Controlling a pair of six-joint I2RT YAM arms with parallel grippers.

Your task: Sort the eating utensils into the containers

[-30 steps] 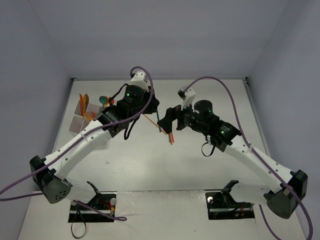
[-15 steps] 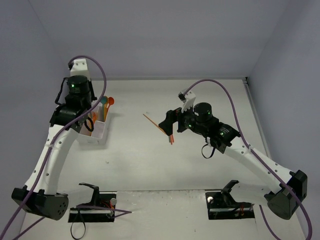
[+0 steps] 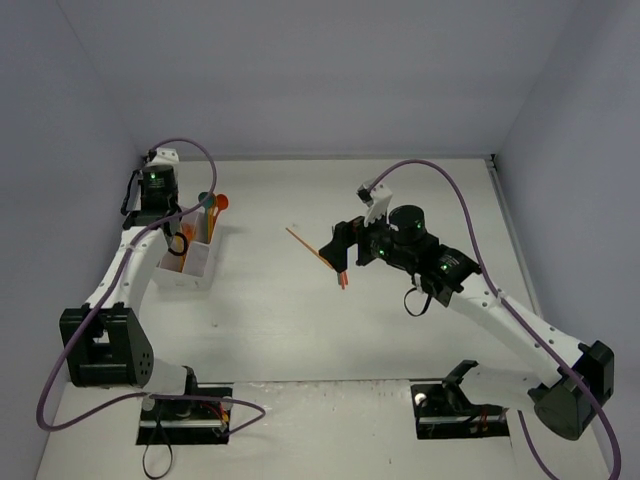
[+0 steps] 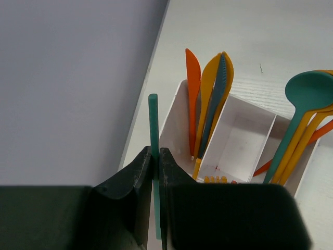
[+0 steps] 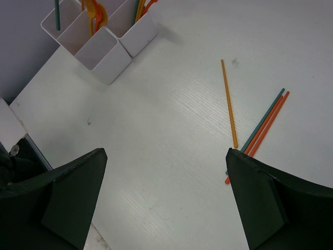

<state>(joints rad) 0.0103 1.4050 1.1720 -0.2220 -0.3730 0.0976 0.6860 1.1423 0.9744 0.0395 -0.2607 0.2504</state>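
Note:
My left gripper (image 4: 154,154) is shut on a teal stick (image 4: 153,120) and holds it upright at the left end of the white compartment box (image 4: 244,130). In the top view the gripper (image 3: 176,232) hangs over the box (image 3: 192,264). In the right wrist view a teal stick (image 5: 56,14) reaches into the box's end compartment (image 5: 99,49). The box holds orange and teal knives (image 4: 210,99), orange forks (image 4: 218,179) and teal and orange spoons (image 4: 307,99). My right gripper (image 5: 165,156) is open and empty above the table, beside the loose sticks.
On the table lie a yellow-orange stick (image 5: 229,104), a teal stick (image 5: 263,121) and two orange sticks (image 5: 270,124); in the top view they lie by the right gripper (image 3: 335,250). The left wall stands close behind the box.
My left arm has swung from the table's middle to the far left, carrying the teal stick to the box. The right arm has hardly moved.

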